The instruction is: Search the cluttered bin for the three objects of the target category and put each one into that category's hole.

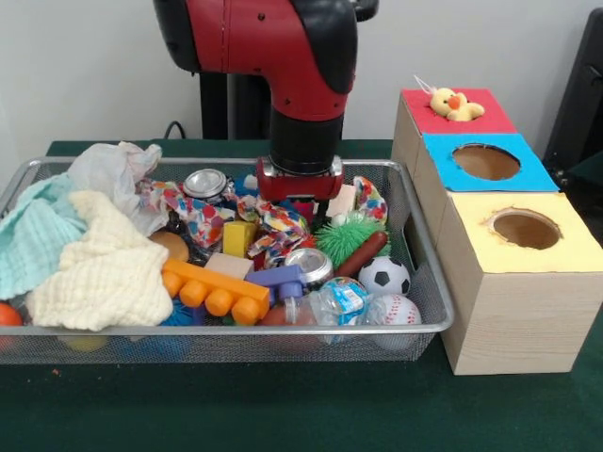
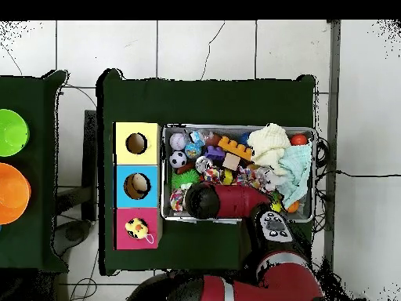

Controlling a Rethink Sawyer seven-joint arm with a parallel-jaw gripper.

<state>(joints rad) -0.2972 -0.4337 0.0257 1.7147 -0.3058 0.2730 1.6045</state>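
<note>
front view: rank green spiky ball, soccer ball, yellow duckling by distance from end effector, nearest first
From the end effector:
1. Green spiky ball, just beside it in the bin.
2. Soccer ball, at the bin's near right corner.
3. Yellow duckling, outside the bin, on the red-topped box.

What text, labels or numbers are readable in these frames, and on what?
None can be read.
Plastic bottle in the bin: its blue label has print, too blurred to read.
Cans: no legible marking.
Sorting boxes: plain coloured tops, no writing.
Arm panel in the overhead view: buttons only, nothing legible.
</note>
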